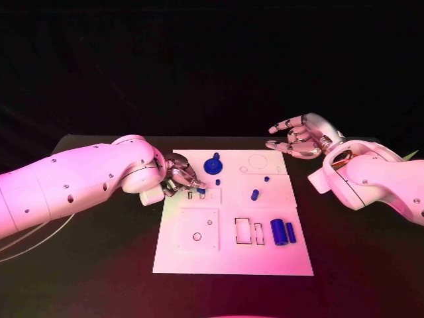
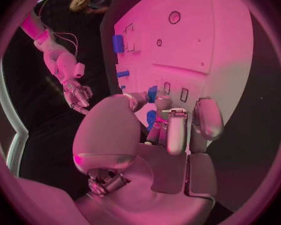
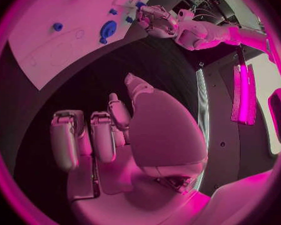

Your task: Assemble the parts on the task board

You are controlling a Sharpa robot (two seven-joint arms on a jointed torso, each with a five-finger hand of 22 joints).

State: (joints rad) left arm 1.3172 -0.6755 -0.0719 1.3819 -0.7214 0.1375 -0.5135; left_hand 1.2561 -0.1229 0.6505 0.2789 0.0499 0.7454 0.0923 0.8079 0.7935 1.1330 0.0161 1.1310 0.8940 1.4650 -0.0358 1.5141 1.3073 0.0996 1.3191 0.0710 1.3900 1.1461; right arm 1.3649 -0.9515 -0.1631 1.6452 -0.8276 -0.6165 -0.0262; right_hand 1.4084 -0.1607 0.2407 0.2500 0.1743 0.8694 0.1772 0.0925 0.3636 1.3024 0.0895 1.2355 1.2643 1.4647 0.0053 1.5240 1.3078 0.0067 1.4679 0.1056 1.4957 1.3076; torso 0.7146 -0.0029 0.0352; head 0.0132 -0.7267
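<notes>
The white task board (image 1: pixel 188 255) lies mid-table. My left hand (image 1: pixel 181 176) hovers over its left edge and pinches a small blue part (image 1: pixel 201 192) between thumb and a finger, just above two small rectangular slots; in the left wrist view the part (image 2: pixel 152 93) sits at the fingertips (image 2: pixel 162 103). A blue knob-shaped part (image 1: pixel 213 163) stands at the board's far side. Small blue pegs (image 1: pixel 255 195) dot the middle. Two blue cylinders (image 1: pixel 283 232) lie at the right. My right hand (image 1: pixel 303 136) is raised beyond the far right corner, fingers apart and empty.
Black table (image 1: pixel 365 252) surrounds the board on all sides. The board has a square plate with two round holes at near left and rectangular slots (image 1: pixel 244 230) beside the cylinders. In the right wrist view the board (image 3: pixel 47 50) lies well beyond my right hand (image 3: pixel 115 135).
</notes>
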